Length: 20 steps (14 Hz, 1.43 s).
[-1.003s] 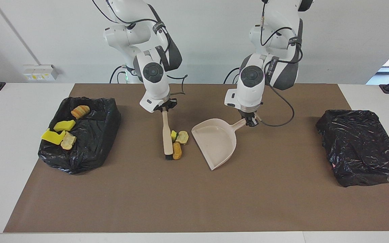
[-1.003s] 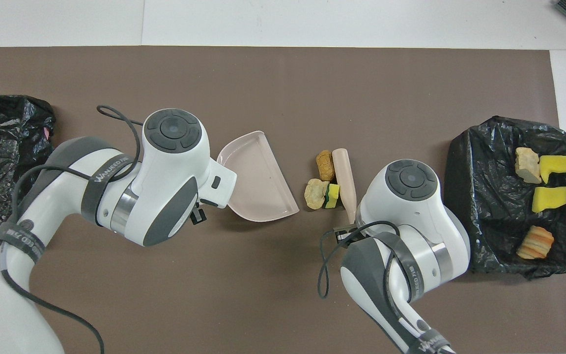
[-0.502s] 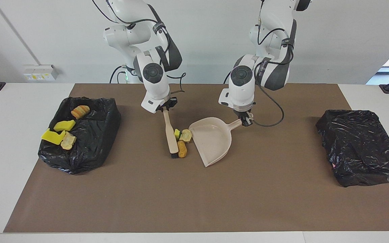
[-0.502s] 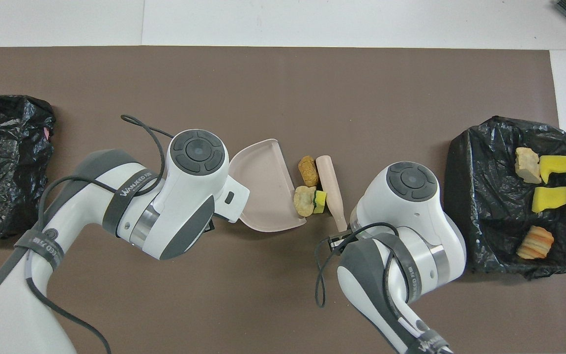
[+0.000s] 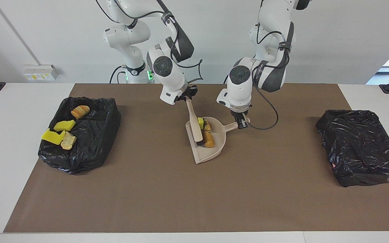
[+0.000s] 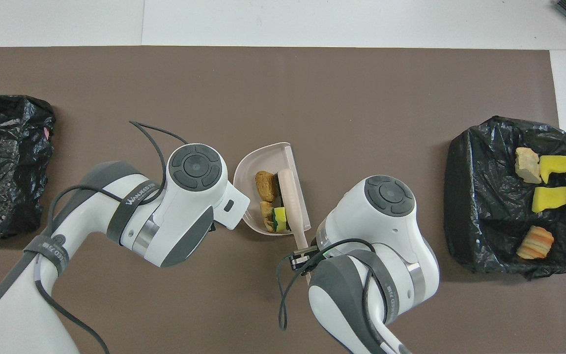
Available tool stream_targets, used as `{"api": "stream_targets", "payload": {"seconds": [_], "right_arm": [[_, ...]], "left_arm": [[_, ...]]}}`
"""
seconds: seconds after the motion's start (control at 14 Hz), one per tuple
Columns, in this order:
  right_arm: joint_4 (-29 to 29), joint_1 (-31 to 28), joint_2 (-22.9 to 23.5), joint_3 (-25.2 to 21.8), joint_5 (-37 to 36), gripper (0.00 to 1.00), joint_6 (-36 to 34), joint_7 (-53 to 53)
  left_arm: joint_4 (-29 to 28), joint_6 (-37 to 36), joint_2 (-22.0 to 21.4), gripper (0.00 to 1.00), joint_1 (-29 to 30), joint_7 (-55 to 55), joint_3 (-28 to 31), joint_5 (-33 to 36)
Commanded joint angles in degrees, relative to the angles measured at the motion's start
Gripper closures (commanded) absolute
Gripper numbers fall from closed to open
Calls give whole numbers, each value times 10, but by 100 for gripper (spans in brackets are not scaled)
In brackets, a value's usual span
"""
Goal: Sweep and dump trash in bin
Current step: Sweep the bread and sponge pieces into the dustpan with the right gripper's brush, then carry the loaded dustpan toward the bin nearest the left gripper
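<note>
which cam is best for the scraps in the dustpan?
Overhead view: it looks straight into the dustpan, showing the scraps beside the brush. In the facing view the scraps bunch together, partly hidden by the brush.

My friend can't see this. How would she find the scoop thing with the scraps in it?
Find the brown mat. At its middle, between two black bags, lies a beige dustpan. It holds a yellow sponge chunk and bread-like scraps.
</note>
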Motion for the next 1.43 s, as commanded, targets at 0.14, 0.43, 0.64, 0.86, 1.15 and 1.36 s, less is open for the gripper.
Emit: {"api": "stream_targets", "payload": {"seconds": [0.14,0.43,0.64,0.86,1.15,1.36], "right_arm": [[28,-10,-39,-8,-10,100,-50,14],[67,-10,-40,-7,-96,100,-108,41],[82,-10,-53,-6,-142,100,-146,60],[71,-9,-83,-1,-139,100,-159,153],[32,1,-113,3,-72,100,-150,169],[4,40,-115,14,-61,100,-131,205]], "left_arm": [[-28,42,-15,100,44,128,2,-86],[-22,42,-15,100,70,147,1,-119],[-8,32,-16,100,100,216,2,-159],[21,-3,-19,100,142,219,3,-160],[109,-86,-12,100,184,260,8,-151],[154,-129,-12,100,231,301,8,-136]]}}
